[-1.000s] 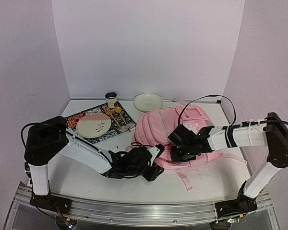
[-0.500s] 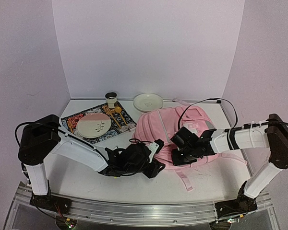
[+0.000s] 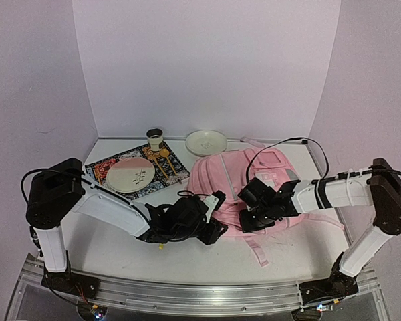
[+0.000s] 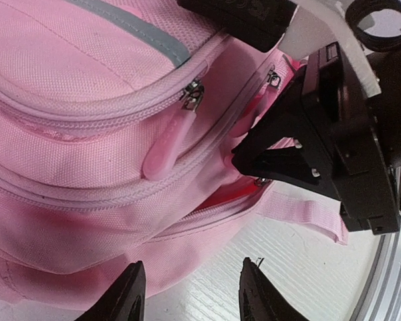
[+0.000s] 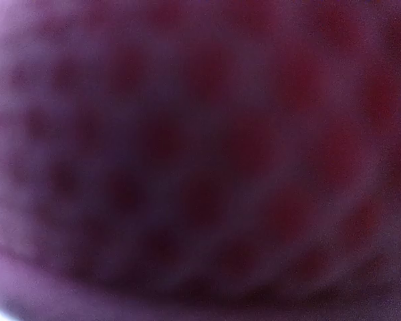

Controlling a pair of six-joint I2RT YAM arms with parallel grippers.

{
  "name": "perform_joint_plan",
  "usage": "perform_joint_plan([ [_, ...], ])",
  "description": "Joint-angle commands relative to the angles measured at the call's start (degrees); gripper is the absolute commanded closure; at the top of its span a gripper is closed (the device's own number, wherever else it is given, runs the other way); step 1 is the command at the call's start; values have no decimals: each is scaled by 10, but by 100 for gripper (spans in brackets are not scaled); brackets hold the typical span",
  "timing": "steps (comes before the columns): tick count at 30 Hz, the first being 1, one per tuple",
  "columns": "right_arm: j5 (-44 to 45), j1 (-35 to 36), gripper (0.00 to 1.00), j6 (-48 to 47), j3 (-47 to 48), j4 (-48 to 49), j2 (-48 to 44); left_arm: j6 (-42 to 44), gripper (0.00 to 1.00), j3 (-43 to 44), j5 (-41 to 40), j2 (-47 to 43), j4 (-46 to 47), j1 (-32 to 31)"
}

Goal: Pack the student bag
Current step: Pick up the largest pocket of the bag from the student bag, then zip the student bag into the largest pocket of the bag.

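Note:
The student bag (image 3: 237, 180), a soft pink backpack, lies flat at centre right of the table. In the left wrist view its zipped pockets (image 4: 87, 100) fill the frame, with pink zip pulls (image 4: 164, 150) and a dark red gap along the lowest zip (image 4: 217, 200). My left gripper (image 4: 190, 297) hovers open over the table just off the bag's near edge (image 3: 215, 231), nothing between its fingers. My right gripper (image 3: 248, 222) presses on the bag's near edge, its fingers (image 4: 267, 150) drawn to a point at that zip gap. The right wrist view is only a dark pink blur.
A patterned mat (image 3: 100, 167) at back left carries a pink-and-white plate (image 3: 130, 175) and a wooden spoon (image 3: 166, 157). A small cup (image 3: 155, 138) and a white dish (image 3: 206, 142) stand by the back wall. A bag strap (image 3: 257, 251) trails toward the near edge.
The right gripper opened briefly and has shut again, low on the bag's near edge. The left gripper has edged closer to the bag, still open.

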Motion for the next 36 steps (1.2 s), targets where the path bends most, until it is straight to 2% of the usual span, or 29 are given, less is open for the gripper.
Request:
perform_joint_plan([
  [1,-11,0,100,-7,17,-39,-30,-11,52,10,-8,26,12,5],
  [10,-58,1,100,-18,37,-17,-63,-38,55,39,21,89,17,9],
  [22,-109,23,100,-4,50,78,-22,-81,59,31,67,108,92,9],
  [27,-109,36,100,-11,56,131,-5,-102,60,-3,76,83,137,9],
  [36,-106,37,100,-41,15,173,-3,-159,57,-97,32,-20,177,10],
])
